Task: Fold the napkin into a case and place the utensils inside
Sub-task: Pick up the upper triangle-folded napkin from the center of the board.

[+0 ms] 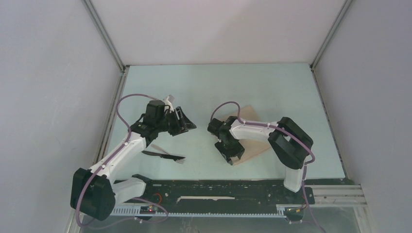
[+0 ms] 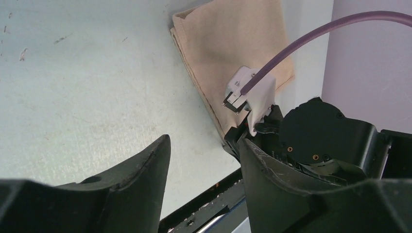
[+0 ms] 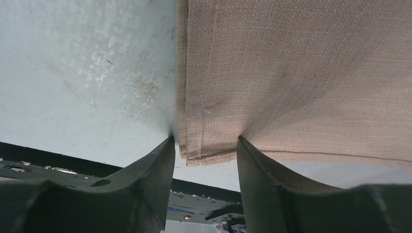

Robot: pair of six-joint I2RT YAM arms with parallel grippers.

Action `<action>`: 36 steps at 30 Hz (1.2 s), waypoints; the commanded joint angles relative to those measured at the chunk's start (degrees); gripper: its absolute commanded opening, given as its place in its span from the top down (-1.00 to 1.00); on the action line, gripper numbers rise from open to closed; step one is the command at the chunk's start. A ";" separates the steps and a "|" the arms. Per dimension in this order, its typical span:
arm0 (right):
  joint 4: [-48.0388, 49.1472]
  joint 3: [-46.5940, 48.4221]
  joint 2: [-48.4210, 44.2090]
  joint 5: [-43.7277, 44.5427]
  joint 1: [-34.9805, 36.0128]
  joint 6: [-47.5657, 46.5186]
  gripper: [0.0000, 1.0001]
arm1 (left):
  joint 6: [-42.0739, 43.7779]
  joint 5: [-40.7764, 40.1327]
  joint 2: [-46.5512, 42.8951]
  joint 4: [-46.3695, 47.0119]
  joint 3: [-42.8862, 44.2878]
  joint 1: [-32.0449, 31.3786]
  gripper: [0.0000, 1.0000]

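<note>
The right fingers (image 3: 204, 141) are standing partly open astride the near corner of the folded napkin (image 3: 301, 73), which is lying on the desk (image 1: 218, 87). The left fingers (image 2: 204, 141) are hanging open, empty, near the utensils (image 1: 163, 154). One risk is pinching only some of the layers, which would pull the fold apart.

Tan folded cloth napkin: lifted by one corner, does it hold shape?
Tan woven napkin probably flops: creases fan from the pressed spot. Stacked layers at its edge may splay. Coarse weave likely isn't slippery.
</note>
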 commanded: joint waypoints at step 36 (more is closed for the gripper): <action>17.97 -15.58 -19.16 -16.50 -12.08 -0.19 1.00 | -16.12 10.87 16.09 28.85 -6.29 -3.93 -0.20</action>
